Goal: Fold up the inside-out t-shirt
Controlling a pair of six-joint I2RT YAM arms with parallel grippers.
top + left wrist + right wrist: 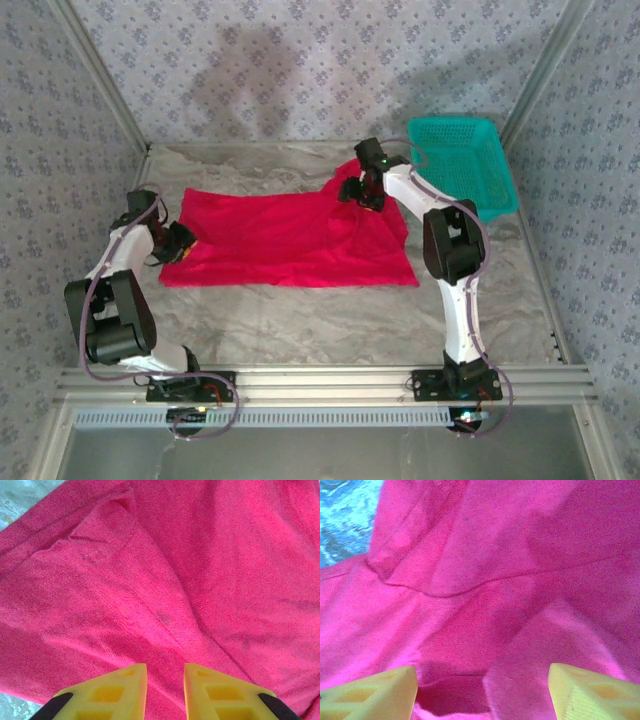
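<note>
The inside-out t-shirt (290, 240) is bright red and lies spread across the middle of the table, with its far right part bunched up. My left gripper (180, 240) sits at the shirt's left edge. In the left wrist view its yellow fingers (125, 690) stand close together, and a crease of the red cloth (165, 580) runs into the narrow gap of the left gripper (165, 672). My right gripper (368, 195) is over the raised far right part. The right gripper (482, 680) stands wide open, and a fold of red cloth (520, 580) rises between its fingers.
A teal mesh basket (460, 160) stands at the back right, just beyond the right arm. Grey marbled table surface (300, 320) shows in front of the shirt. Patterned walls close the table on three sides.
</note>
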